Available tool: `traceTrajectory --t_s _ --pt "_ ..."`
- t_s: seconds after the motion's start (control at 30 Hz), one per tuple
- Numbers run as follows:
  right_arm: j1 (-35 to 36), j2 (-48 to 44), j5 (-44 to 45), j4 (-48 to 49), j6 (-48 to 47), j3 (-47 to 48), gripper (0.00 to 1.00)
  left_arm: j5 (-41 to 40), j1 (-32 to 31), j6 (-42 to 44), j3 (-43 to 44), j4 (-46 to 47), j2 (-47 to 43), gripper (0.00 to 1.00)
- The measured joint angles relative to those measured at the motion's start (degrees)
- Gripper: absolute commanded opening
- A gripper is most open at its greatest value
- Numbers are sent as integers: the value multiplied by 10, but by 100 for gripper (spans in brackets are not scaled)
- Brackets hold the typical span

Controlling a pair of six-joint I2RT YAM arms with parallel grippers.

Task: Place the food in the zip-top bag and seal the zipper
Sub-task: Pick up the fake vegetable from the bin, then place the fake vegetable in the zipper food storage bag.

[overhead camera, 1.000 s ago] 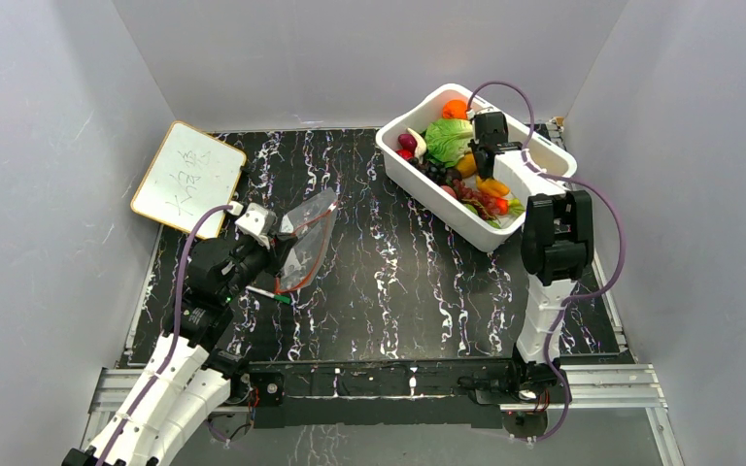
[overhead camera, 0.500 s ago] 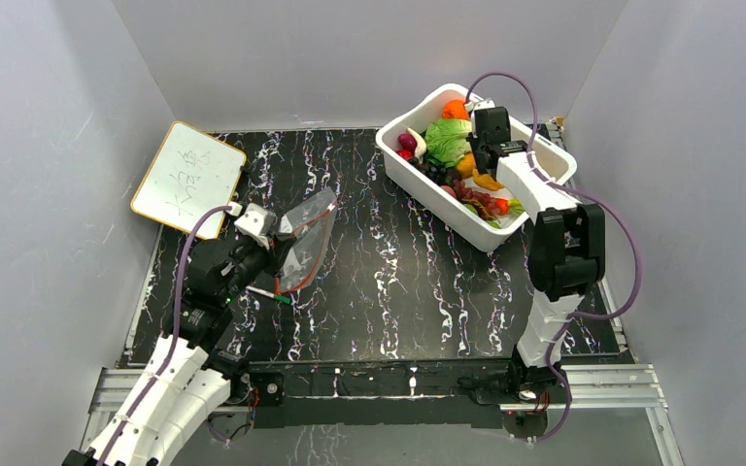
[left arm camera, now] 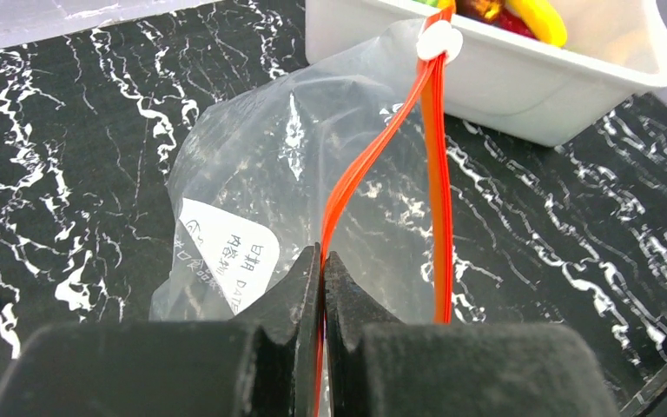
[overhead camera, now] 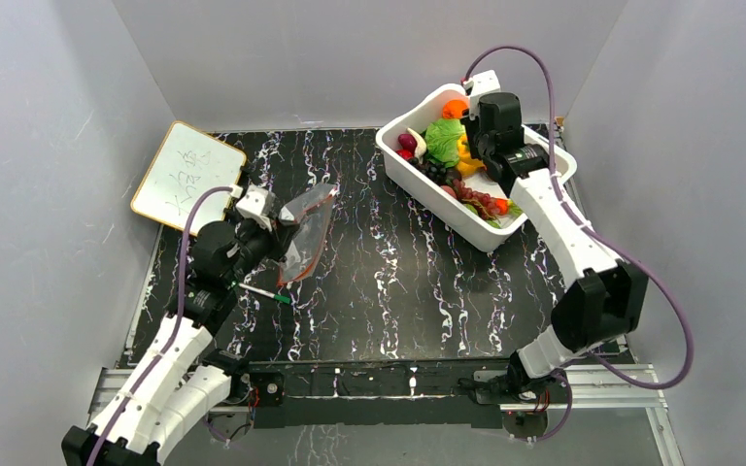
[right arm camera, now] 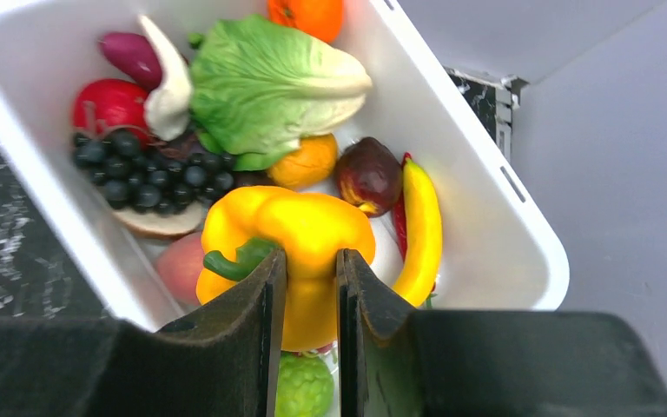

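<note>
Zip-top bag (overhead camera: 303, 233) — above black marbled table (overhead camera: 398, 282), grey walls (overhead camera: 350, 58).

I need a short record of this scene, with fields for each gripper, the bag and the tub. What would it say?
left gripper: shut on the zipper of the zip-top bag
right gripper: shut on a yellow pepper, over the white tub
zip-top bag: unsealed, no food visible inside
white tub: holds lettuce, banana, dark grapes, other pieces

Two white arms (overhead camera: 565, 229), black joints (overhead camera: 597, 303), looping purple cables (overhead camera: 515, 48)
</note>
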Motion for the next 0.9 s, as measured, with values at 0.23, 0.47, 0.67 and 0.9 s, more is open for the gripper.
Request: traceTrajectory --t_s 0.23,0.47,0.67,0.9 --pt "56 -68 -36 -1 16 -22 0 16 0 -32 63 12 61 0" --pt "125 -112 -92 0 38 -50 0 20 0 -54 71 29 88 0" --pt "203 -143 -125 19 55 -57 0 22 0 -78 74 30 108 0" --pt "243 -187 -205 68 108 -90 0 29 0 -116 105 -7 148 0"
